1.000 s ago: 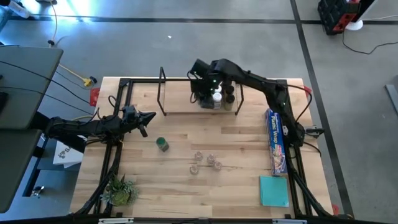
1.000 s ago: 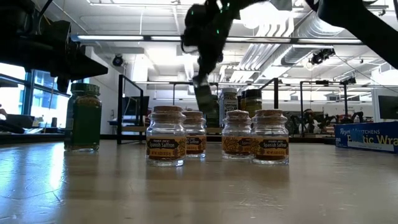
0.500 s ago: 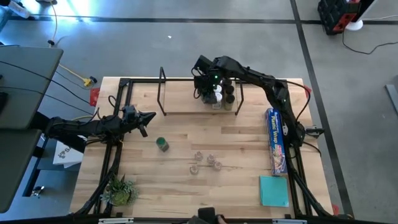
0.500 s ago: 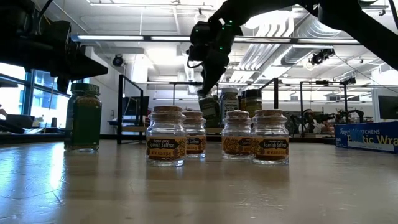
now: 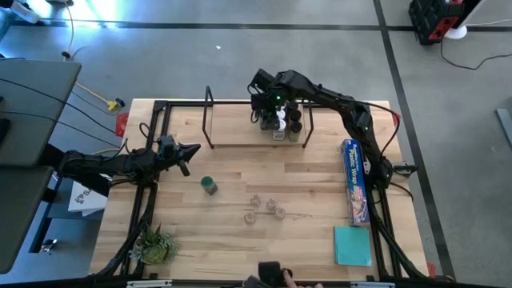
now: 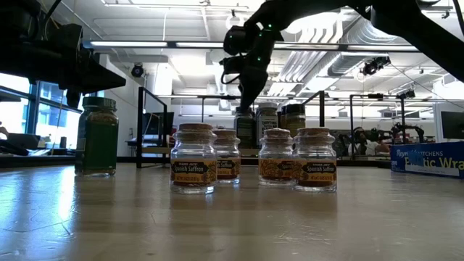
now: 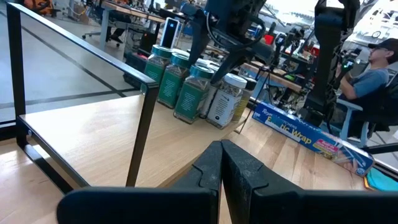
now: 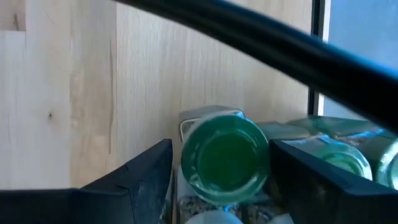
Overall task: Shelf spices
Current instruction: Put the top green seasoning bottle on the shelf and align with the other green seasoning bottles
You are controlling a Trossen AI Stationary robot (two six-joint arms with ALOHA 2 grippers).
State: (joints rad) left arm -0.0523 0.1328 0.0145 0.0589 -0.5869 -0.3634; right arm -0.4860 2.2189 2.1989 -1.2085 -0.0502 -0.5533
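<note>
Shelf [image 5: 240, 134]: light wood plank, black hoops. Jars on shelf [image 7: 186, 78]: green lids, some white, some dark. Lone jar [image 5: 209, 186] nearer the shelf's left hoop: green. Box [image 5: 355, 181] right of shelf: blue. Pad [image 5: 352, 245]: teal.

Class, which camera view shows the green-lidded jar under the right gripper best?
The right wrist view: the green-lidded jar fills the frame between the open right gripper fingers. The left wrist view shows it among neighbouring jars; the high view shows it tiny beneath the arm; the low view partly hides it behind saffron jars.
</note>
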